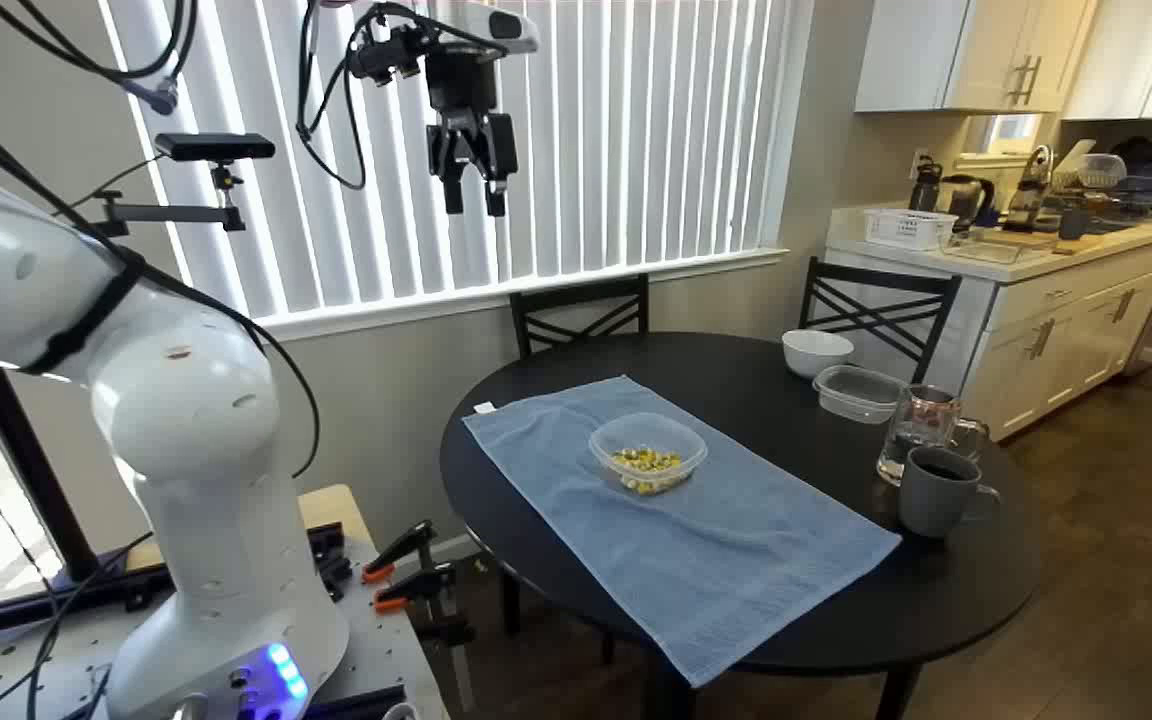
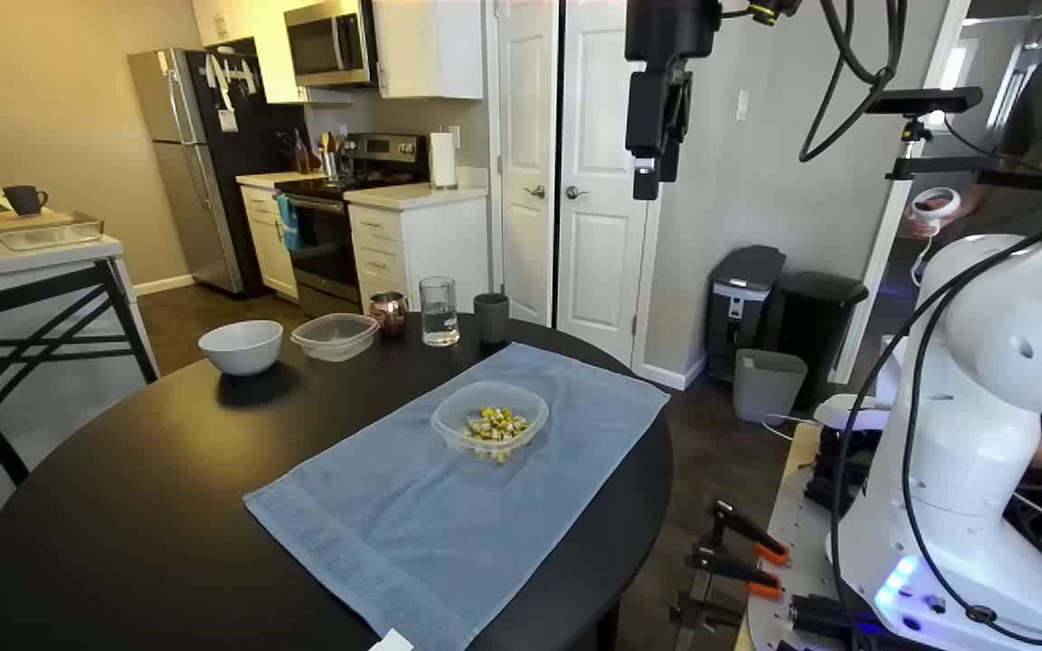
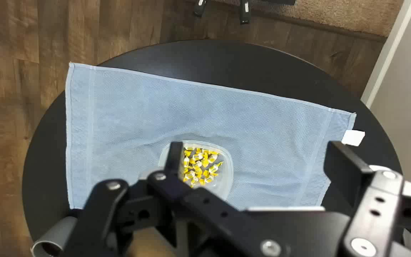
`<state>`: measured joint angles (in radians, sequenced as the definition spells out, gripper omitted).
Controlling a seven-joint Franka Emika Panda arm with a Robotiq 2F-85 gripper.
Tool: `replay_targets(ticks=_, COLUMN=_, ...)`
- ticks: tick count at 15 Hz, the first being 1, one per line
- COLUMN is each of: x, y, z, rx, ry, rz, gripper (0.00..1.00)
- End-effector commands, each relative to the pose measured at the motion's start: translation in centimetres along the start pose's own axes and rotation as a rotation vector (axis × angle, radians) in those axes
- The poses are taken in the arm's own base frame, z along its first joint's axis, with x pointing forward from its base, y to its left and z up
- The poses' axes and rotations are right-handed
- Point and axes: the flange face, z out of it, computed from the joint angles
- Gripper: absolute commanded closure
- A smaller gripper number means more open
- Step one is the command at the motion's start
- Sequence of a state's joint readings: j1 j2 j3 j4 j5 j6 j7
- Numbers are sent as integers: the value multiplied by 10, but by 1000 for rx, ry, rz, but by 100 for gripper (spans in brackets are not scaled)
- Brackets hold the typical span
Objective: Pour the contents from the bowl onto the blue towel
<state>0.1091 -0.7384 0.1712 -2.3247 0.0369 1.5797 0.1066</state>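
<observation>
A translucent whitish bowl (image 1: 648, 432) stands upright near the middle of the light-blue towel (image 1: 736, 570) in both exterior views. Yellow and white little pieces, the contents (image 2: 496, 425), lie in the bottom of the bowl (image 2: 474, 398). My gripper (image 1: 474, 200) is high above the table, with its fingers pointing down. It is open, with nothing between its fingers. In the wrist view the gripper's fingers (image 3: 257, 153) are wide apart. The left finger hides part of the bowl (image 3: 227, 175) and some of the contents (image 3: 202, 162). The towel (image 3: 137, 103) lies spread below.
The towel lies on a round dark table (image 2: 168, 470). Along its far side stand a white bowl (image 1: 816, 352), a clear container (image 1: 856, 395), a copper mug (image 2: 387, 314), a glass of water (image 2: 439, 316) and a grey mug (image 1: 939, 495). A chair (image 1: 586, 305) stands by the window.
</observation>
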Motion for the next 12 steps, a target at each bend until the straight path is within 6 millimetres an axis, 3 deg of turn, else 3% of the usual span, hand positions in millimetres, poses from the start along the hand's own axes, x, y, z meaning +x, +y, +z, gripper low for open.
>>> replay_targets(ticks=1, x=0, y=0, z=0, rx=0, ry=-1, rz=0, gripper=0)
replay_targets(ticks=7, x=0, y=0, z=0, rx=0, ry=-1, rz=0, gripper=0)
replay_targets(ticks=11, x=39, y=13, z=39, rx=-65, ry=-10, rz=2, gripper=0)
replay_targets(ticks=12, x=52, y=17, z=57, rx=-135, ry=23, rz=24, gripper=0)
